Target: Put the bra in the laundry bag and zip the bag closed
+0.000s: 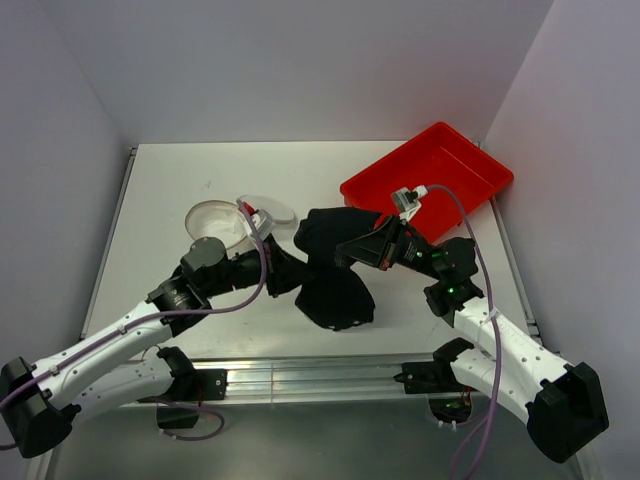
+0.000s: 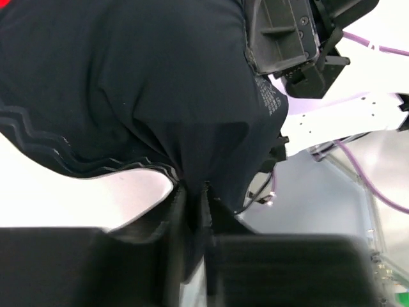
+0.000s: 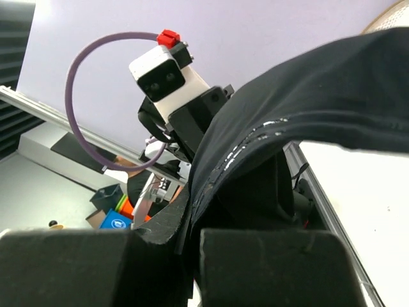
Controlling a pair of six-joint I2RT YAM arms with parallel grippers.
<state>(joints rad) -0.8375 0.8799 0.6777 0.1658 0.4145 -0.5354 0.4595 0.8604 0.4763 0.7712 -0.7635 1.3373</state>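
A white table (image 1: pixel 160 200) sits between pale walls. The black soft-fabric bra (image 1: pixel 335 290), wavy-stitched along one edge, is bunched just beside the red plastic tray (image 1: pixel 470 165). The translucent white mesh laundry bag (image 1: pixel 212 222) lies beyond the bra, well apart from that tray. My left gripper (image 2: pixel 193 190) and right gripper (image 3: pixel 192 227) reach inward, each pinched tight on the bra.

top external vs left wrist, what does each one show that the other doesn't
Only top external: the white mesh laundry bag on the table beyond the left arm, and the whole red tray at the far right.

Only left wrist: the left gripper seen up close, shut on a fold of the black bra, and the wavy trim along its edge.

Both: the bra, and the right gripper at its other side.
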